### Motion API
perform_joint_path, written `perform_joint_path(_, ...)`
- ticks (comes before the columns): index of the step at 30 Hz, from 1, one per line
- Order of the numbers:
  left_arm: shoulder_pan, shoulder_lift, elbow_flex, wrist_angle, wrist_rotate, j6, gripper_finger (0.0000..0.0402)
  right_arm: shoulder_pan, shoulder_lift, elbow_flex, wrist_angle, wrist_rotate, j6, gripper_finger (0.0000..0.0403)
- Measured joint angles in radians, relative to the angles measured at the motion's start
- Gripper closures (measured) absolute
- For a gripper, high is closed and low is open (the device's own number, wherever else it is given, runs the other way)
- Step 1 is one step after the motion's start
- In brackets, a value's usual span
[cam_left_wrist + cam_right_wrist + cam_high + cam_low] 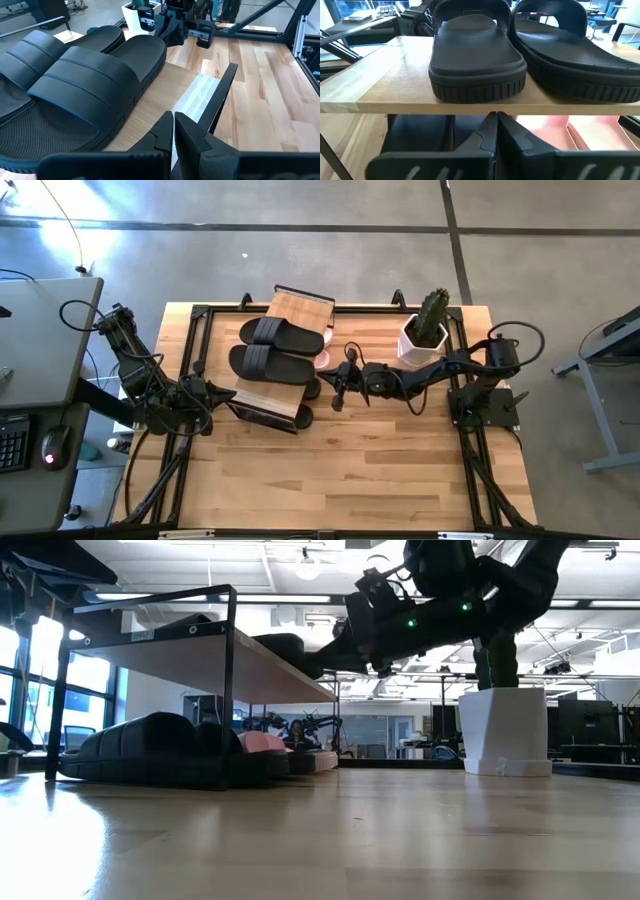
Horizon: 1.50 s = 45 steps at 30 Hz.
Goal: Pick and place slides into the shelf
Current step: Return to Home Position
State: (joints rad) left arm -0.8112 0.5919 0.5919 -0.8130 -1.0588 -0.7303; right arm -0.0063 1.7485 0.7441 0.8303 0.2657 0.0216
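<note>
The shelf (300, 305) stands left of the table's middle. Two black slides (270, 332) (262, 363) lie side by side on its top board, seen in the left wrist view (75, 85) and the right wrist view (475, 55). Below the top board sit two pink slides (545, 130) (322, 360) and dark slides (150, 745). My left gripper (212, 393) (173, 130) is shut at the shelf's left end, over the top board's edge. My right gripper (338, 392) (496, 125) is shut, hovering just off the shelf's right end, about level with the top board.
A white pot with a cactus (425, 335) (505, 730) stands at the far right, close behind my right arm. A black metal frame (190, 330) runs along the table's edges. Bare wood (350, 470) lies on the near half of the table.
</note>
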Motion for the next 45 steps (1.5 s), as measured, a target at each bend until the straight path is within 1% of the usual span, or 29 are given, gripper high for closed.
perform_joint_path(4, 0.000, 0.000, 0.000, 0.003, 0.000, 0.000, 0.0394, 0.008, -0.027, -0.002, -0.011, 0.003, -0.002, 0.0403)
perform_joint_path(7, 0.000, 0.000, 0.002, 0.018, 0.000, 0.000, 0.0394, 0.030, -0.104, -0.002, -0.067, 0.003, -0.023, 0.0403)
perform_joint_path(10, 0.000, 0.000, 0.031, 0.069, 0.002, 0.029, 0.0394, 0.054, -0.234, -0.001, -0.167, 0.000, -0.030, 0.0403)
perform_joint_path(12, 0.000, 0.000, 0.065, 0.121, 0.024, 0.109, 0.0394, 0.064, -0.346, 0.000, -0.266, -0.015, -0.029, 0.0403)
perform_joint_path(14, 0.000, 0.000, 0.106, 0.193, 0.058, 0.227, 0.0394, 0.071, -0.465, 0.001, -0.374, -0.048, -0.011, 0.0403)
perform_joint_path(16, 0.000, -0.001, 0.150, 0.282, 0.129, 0.367, 0.0394, 0.081, -0.582, 0.001, -0.486, -0.077, 0.031, 0.0403)
perform_joint_path(17, 0.000, -0.001, 0.172, 0.326, 0.181, 0.430, 0.0394, 0.088, -0.644, 0.001, -0.550, -0.084, 0.056, 0.0403)
perform_joint_path(19, 0.000, -0.005, 0.211, 0.407, 0.322, 0.534, 0.0394, 0.107, -0.754, 0.002, -0.668, -0.087, 0.106, 0.0403)
perform_joint_path(21, 0.000, -0.008, 0.246, 0.450, 0.463, 0.605, 0.0394, 0.133, -0.856, 0.002, -0.796, -0.088, 0.167, 0.0403)
perform_joint_path(23, 0.000, -0.009, 0.270, 0.473, 0.559, 0.630, 0.0394, 0.168, -0.948, 0.002, -0.922, -0.090, 0.231, 0.0403)
perform_joint_path(25, 0.000, -0.011, 0.285, 0.463, 0.616, 0.633, 0.0394, 0.215, -1.018, 0.002, -1.029, -0.090, 0.294, 0.0403)
perform_joint_path(27, 0.000, -0.018, 0.283, 0.437, 0.649, 0.629, 0.0394, 0.266, -1.073, 0.002, -1.129, -0.084, 0.358, 0.0403)
perform_joint_path(30, 0.000, -0.033, 0.255, 0.413, 0.708, 0.622, 0.0394, 0.347, -1.121, 0.001, -1.240, -0.068, 0.476, 0.0403)
perform_joint_path(32, 0.000, -0.047, 0.214, 0.430, 0.757, 0.621, 0.0394, 0.402, -1.133, -0.014, -1.266, -0.055, 0.547, 0.0403)
perform_joint_path(34, 0.000, -0.065, 0.146, 0.498, 0.815, 0.620, 0.0398, 0.454, -1.135, -0.047, -1.265, -0.044, 0.614, 0.0403)
perform_joint_path(36, 0.000, -0.090, 0.062, 0.608, 0.883, 0.618, 0.0400, 0.503, -1.133, -0.109, -1.237, -0.033, 0.688, 0.0403)
perform_joint_path(38, -0.001, -0.114, -0.028, 0.713, 0.920, 0.603, 0.0399, 0.545, -1.132, -0.209, -1.136, -0.044, 0.782, 0.0403)
perform_joint_path(39, 0.000, -0.123, -0.064, 0.756, 0.921, 0.589, 0.0399, 0.563, -1.131, -0.268, -1.038, -0.060, 0.819, 0.0403)
perform_joint_path(41, 0.000, -0.135, -0.117, 0.831, 0.922, 0.576, 0.0401, 0.593, -1.104, -0.390, -0.729, -0.086, 0.835, 0.0403)
perform_joint_path(43, 0.000, -0.138, -0.137, 0.871, 0.925, 0.608, 0.0400, 0.604, -1.054, -0.481, -0.438, -0.092, 0.762, 0.0403)
perform_joint_path(45, 0.000, -0.138, -0.137, 0.876, 0.927, 0.681, 0.0400, 0.591, -0.994, -0.525, -0.266, -0.087, 0.658, 0.0403)
